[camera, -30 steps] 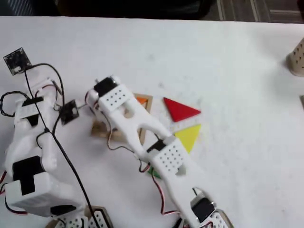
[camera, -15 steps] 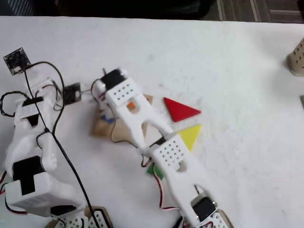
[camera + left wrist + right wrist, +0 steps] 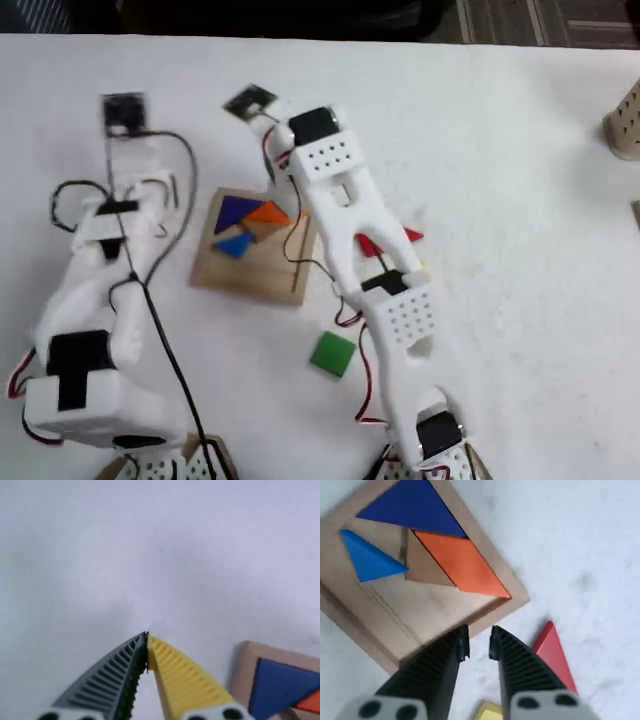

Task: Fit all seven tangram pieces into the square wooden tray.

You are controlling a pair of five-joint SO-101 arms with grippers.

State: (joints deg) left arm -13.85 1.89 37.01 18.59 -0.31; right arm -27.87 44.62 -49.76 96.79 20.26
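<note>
Wooden tray (image 3: 255, 272) with dark blue triangle (image 3: 412, 505), light blue triangle (image 3: 370, 557), orange piece (image 3: 462, 565), I see my right fingers (image 3: 520, 670) slightly parted by its edge, left fingers (image 3: 175, 675) closed, empty, near its corner

The high camera is looking steeply down over the table (image 3: 520, 150) and both arms. The wrist cameras are looking close along the left gripper (image 3: 146, 639) and right gripper (image 3: 478, 642) at the tabletop. All 3 are sharing the wooden tray (image 3: 245, 285).

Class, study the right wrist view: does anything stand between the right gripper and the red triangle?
Nothing visible does. The red triangle lies beside the right gripper, with just bare table between them.
</note>
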